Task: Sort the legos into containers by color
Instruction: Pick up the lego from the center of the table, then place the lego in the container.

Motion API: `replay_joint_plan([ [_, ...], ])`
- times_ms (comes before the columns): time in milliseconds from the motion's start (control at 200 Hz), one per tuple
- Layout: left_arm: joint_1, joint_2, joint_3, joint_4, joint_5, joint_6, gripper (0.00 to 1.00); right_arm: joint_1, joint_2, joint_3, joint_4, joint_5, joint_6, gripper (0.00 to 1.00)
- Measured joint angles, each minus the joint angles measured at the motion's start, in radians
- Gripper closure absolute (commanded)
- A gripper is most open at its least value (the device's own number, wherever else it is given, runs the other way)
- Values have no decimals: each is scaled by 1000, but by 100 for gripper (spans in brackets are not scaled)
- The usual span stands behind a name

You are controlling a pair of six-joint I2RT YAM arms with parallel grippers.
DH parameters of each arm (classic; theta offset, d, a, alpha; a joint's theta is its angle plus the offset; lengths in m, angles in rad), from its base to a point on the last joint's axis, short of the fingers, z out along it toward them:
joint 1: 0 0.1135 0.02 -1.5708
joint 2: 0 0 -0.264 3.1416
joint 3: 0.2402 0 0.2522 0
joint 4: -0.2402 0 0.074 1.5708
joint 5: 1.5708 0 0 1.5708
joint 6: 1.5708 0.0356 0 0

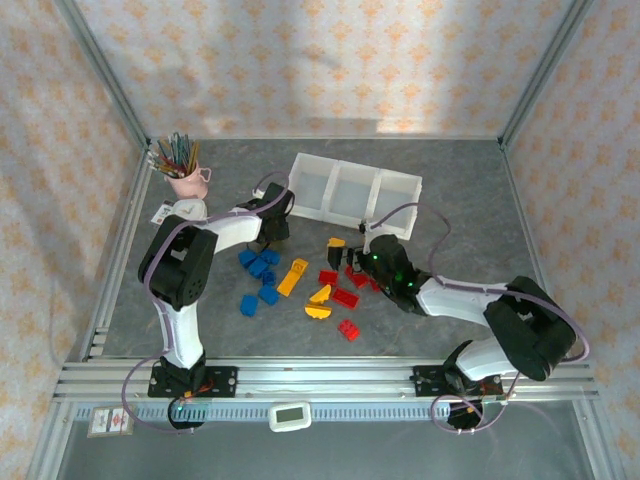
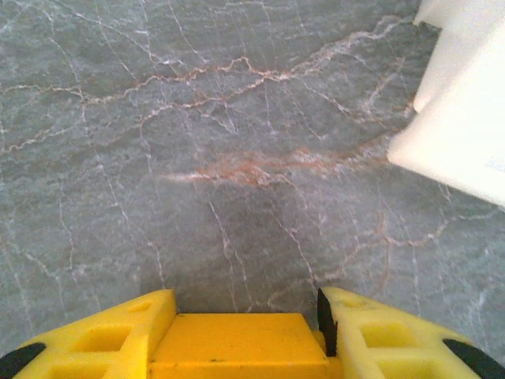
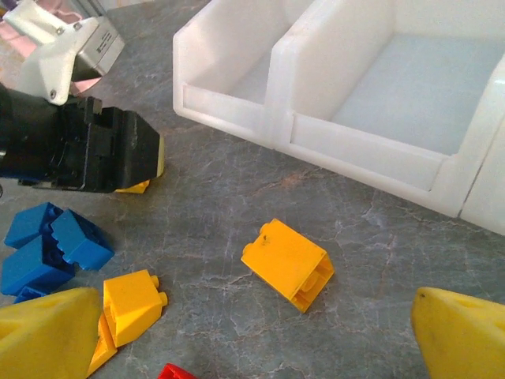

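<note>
the left gripper (image 1: pixel 272 222) sits low to the table, just off the left front corner of the containers (image 1: pixel 300 187). in its wrist view its fingers (image 2: pixel 154 324) press against both sides of a yellow brick (image 2: pixel 237 351), so i judge it gripped. the white corner of the containers stands close ahead on the right.

the right gripper (image 1: pixel 365 250) hangs in front of the middle of the containers. its fingers (image 3: pixel 47 335) are spread wide with nothing between them. a loose yellow brick (image 3: pixel 286 262) lies tipped on its side just short of the containers' front wall.

the other legos (image 1: pixel 292 277) lie scattered on the near side of the containers, with blue bricks (image 1: pixel 260 270) toward the left end and red bricks (image 1: pixel 345 290) before the middle. no bin shows a brick inside, so the sorting looks barely begun.

what could go wrong:
- the gripped brick sits deep and low between the fingers. if the hold is only partial, it may twist or drop during the lift.
- the left gripper is so near the containers that a forward move without enough height would knock the wall and shove the whole tray.
- both arms work close together in front of the containers, so crossing paths could bump them.
- the tipped loose brick may skid away if one finger touches it first.
</note>
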Motion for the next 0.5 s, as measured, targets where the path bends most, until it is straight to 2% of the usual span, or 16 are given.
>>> replay_joint_plan([
  [285,-39,-147,25,-19,0,1,70,-12,-67,49,-106,26,50,0],
  [501,-41,-108,188,-9,2,0,71,-57,-68,119,-148,3,83,0],
])
